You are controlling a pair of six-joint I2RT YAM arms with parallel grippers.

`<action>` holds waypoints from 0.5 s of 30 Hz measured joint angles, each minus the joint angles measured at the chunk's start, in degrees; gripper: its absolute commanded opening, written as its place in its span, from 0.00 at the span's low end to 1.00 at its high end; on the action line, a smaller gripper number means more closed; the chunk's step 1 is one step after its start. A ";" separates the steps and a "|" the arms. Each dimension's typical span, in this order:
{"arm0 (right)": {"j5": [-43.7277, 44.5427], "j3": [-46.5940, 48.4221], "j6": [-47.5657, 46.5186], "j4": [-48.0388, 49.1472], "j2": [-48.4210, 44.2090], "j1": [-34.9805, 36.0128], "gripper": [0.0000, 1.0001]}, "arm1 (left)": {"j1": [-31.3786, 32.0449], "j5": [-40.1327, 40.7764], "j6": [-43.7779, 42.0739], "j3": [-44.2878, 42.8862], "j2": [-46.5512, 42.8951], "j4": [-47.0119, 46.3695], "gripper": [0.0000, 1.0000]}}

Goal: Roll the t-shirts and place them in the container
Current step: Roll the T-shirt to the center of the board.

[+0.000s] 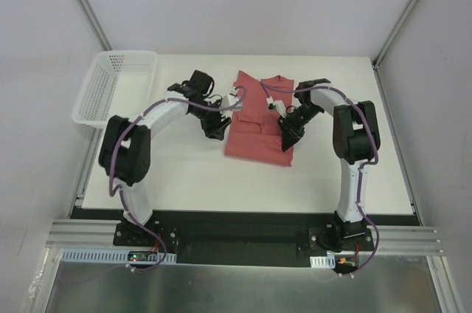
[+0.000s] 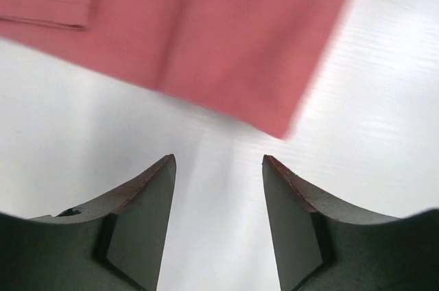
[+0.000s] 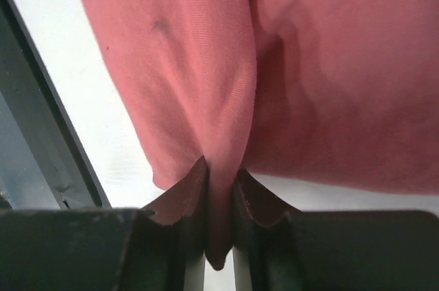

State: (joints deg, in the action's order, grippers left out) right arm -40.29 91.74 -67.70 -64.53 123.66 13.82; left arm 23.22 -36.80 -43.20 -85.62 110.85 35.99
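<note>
Pinching a fold of the red t-shirt (image 3: 206, 85) tight between its fingers, my right gripper (image 3: 219, 171) is gripping the cloth near its lower right edge, at the centre of the top view. My left gripper (image 2: 218, 160) is hovering with fingers spread over the table (image 2: 82, 126), just short of the shirt's corner. I'm judging the shirt folded lengthwise but not yet rolled.

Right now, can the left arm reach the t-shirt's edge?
Probably yes. The left gripper is open, its fingers just short of the t-shirt, with only bare table between them.
</note>
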 measured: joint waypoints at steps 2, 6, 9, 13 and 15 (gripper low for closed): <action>0.66 1.18 1.53 0.79 0.70 0.17 0.19 | 1.55 1.40 -1.60 8.66 -8.20 -3.89 0.57; 1.92 3.39 3.91 2.23 2.16 0.48 0.19 | 7.74 3.26 -6.08 22.73 -20.92 -14.40 0.58; 2.47 4.09 4.94 2.60 2.99 0.74 0.20 | 11.54 4.87 -8.66 29.53 -23.19 -22.51 0.59; 2.78 4.15 5.70 2.69 3.76 0.96 0.19 | 14.43 9.03 -10.69 35.87 -22.03 -31.71 0.59; 2.80 4.20 5.81 2.67 3.80 0.96 0.20 | 15.58 11.06 -11.30 36.79 -20.63 -35.12 0.59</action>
State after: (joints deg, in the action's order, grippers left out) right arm -37.50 95.94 -61.89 -61.87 127.46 14.79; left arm 38.81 -25.74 -54.50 -48.84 90.21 0.86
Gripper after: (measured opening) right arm 0.195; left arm 0.589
